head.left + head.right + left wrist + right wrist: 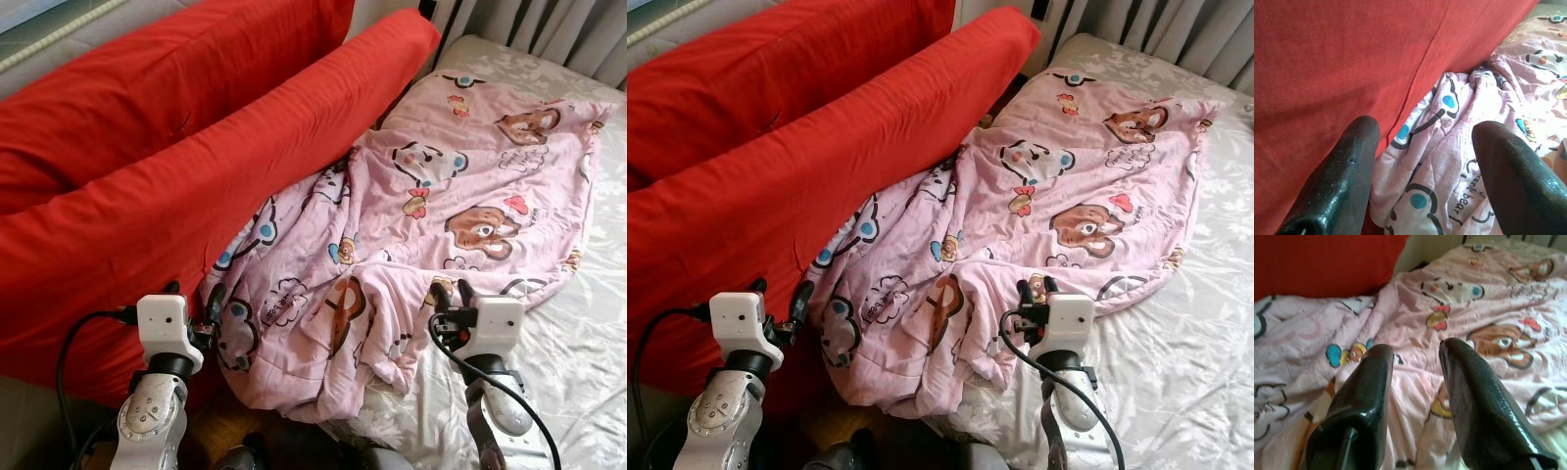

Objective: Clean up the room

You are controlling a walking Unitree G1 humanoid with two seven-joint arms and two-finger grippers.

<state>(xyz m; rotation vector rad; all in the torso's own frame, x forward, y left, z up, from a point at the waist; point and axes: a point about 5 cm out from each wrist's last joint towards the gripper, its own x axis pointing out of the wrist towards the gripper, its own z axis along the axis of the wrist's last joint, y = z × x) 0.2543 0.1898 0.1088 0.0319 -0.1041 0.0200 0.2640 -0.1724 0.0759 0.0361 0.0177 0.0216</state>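
Note:
A crumpled pink blanket (441, 196) printed with cartoon bears lies spread over the bed, and its near corner hangs bunched over the bed's edge. My left gripper (196, 296) is open at the blanket's left edge, where it meets the red cushion (147, 215). In the left wrist view its fingers (1352, 176) stand wide apart with blanket and cushion beyond them. My right gripper (451, 291) is open just above the blanket's near folds, holding nothing. Seen from the right wrist, the blanket (1459, 308) stretches ahead of the gripper (1418, 347).
Two long red cushions (176, 88) lean along the left side of the bed. A pale floral sheet (578, 333) covers the mattress to the right. Grey curtains (549, 24) hang behind the bed's far end. Dark floor (225, 416) shows below the blanket's hanging corner.

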